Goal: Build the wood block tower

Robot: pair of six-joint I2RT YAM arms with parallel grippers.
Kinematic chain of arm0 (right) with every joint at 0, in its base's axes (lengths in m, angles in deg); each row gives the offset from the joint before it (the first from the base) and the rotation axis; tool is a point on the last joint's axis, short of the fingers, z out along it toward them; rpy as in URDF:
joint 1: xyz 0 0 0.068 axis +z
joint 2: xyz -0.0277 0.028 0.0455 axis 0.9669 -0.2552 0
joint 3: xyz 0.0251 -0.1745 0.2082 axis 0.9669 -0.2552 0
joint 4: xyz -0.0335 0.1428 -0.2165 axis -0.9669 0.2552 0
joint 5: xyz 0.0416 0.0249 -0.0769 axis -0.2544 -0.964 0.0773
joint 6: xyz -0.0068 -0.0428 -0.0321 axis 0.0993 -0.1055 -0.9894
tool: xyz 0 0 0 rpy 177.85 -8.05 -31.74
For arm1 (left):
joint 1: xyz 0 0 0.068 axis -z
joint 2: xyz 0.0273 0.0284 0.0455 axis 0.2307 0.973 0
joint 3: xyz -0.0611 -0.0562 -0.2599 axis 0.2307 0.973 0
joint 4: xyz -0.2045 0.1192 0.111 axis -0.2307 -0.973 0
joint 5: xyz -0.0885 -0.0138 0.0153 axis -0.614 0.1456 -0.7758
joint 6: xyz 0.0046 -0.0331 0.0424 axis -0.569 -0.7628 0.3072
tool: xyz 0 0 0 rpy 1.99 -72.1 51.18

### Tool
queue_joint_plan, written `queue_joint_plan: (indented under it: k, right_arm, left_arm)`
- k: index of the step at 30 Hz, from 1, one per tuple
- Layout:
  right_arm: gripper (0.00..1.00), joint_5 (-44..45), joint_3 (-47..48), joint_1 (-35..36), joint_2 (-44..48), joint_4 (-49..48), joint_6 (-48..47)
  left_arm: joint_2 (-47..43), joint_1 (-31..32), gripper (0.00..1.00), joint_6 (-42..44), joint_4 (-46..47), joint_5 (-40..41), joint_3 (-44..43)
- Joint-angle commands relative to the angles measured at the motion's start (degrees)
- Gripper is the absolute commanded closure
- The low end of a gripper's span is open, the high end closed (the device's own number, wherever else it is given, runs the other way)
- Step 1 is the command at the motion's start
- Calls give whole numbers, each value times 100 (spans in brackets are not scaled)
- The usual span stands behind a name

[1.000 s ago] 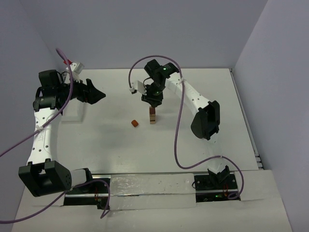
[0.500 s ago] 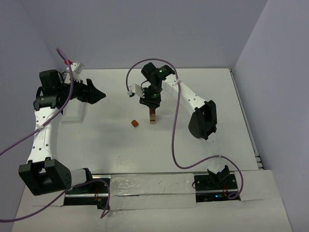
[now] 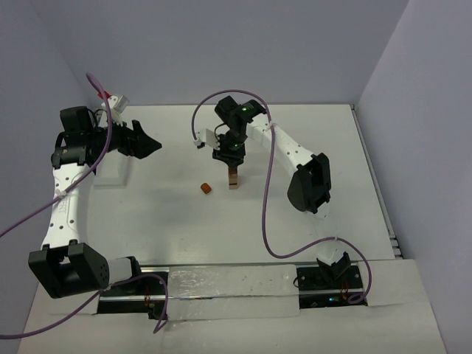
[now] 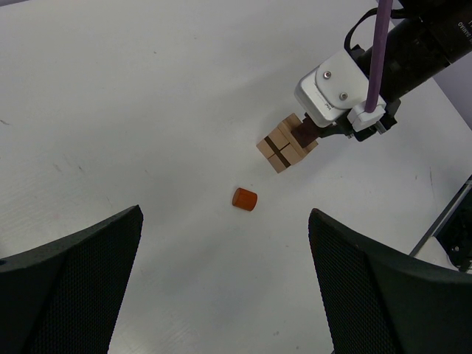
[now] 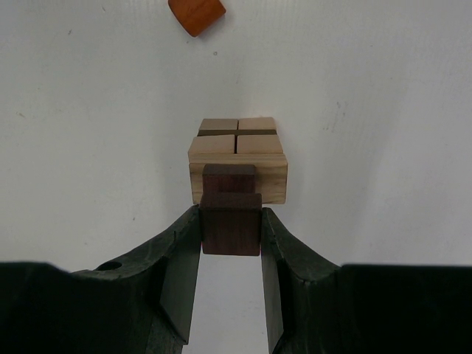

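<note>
Overhead first: the tower [image 3: 233, 181] stands near the middle of the white table [image 3: 147, 228], a narrow pale tan stack with a darker piece at its top. The right gripper [image 3: 231, 167] points straight down onto that top, with the right arm reaching in from the right, elbow bent and a purple cable looping over it. A lone orange-red block [image 3: 206, 189] lies just to the left of the tower, apart from it. The left gripper [image 3: 153, 146] is held above the far left of the table, pointing towards the centre, its fingers spread with nothing between them. Left wrist view: the left gripper [image 4: 225, 217] frames the scene with two black, mesh-textured fingers [image 4: 74, 287] set wide apart. Between them, at a distance, sits the tower [image 4: 284, 147], a tan square-edged stack with dark seams between its blocks. The orange-red block [image 4: 245, 198] looks rounded, smooth and short here. The right gripper [image 4: 311, 135] meets the tower's top from the right, below its white camera housing [image 4: 333, 90]. Right wrist view: the right gripper [image 5: 231, 230] is clenched on a dark brown block [image 5: 231, 217], square-faced with fine grain, pinched on both sides by black fingers [image 5: 181, 258]. Directly beyond it is the tower [image 5: 240, 158], showing four pale tan tops split by dark seams and a grained tan side. Contact between the held block and the tower cannot be judged. The orange-red block [image 5: 196, 15] is cut off by the top edge.
</note>
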Motion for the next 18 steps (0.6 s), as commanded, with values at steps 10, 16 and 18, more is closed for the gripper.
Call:
queue_joint_plan:
  k: [10,16,18]
  right_arm:
    - [61,121,272,65,-150,67,94]
    - [60,121,272,57,-177,59,100]
    - [60,121,278,65,-183,59,100]
  left_arm:
    - [-22,36,1,-2,140,-95,-268]
    - [-17,29,1,10,137,-87,-272]
    - [-17,30,1,10,137,-87,-279]
